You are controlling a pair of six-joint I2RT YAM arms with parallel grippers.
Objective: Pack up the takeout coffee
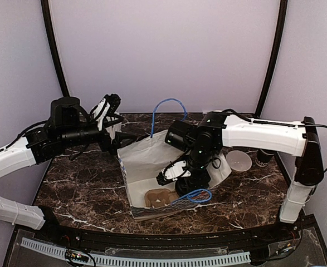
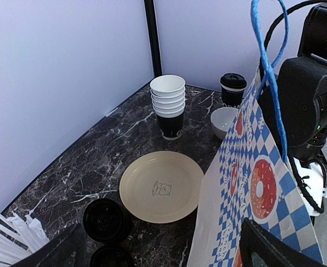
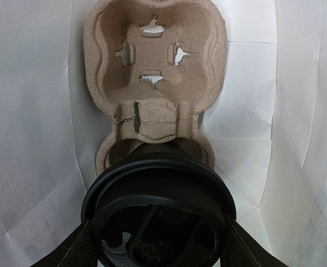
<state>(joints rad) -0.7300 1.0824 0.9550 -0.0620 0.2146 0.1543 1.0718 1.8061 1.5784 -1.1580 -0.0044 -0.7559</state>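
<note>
My right gripper (image 3: 159, 247) is shut on a black lidded coffee cup (image 3: 157, 183), inside the white paper bag (image 1: 141, 158). The cup stands over the near socket of the brown pulp cup carrier (image 3: 152, 55) on the bag's floor; I cannot tell whether it is seated. The carrier's far sockets are empty. From above, the right gripper (image 1: 174, 172) reaches down into the bag, above the carrier (image 1: 159, 197). My left gripper (image 2: 163, 257) is open beside the bag's checked donut side (image 2: 247, 167), at the bag's far left edge (image 1: 114, 127). Another lidded black cup (image 2: 232, 89) stands on the table.
A stack of open black cups (image 2: 169, 105), a small white bowl (image 2: 223, 119), a cream plate (image 2: 161, 186), loose black lids (image 2: 106, 219) and white straws (image 2: 7, 239) are on the marble table. The bag's blue handle (image 1: 166, 108) stands up. The bowl (image 1: 240, 160) lies right of the bag.
</note>
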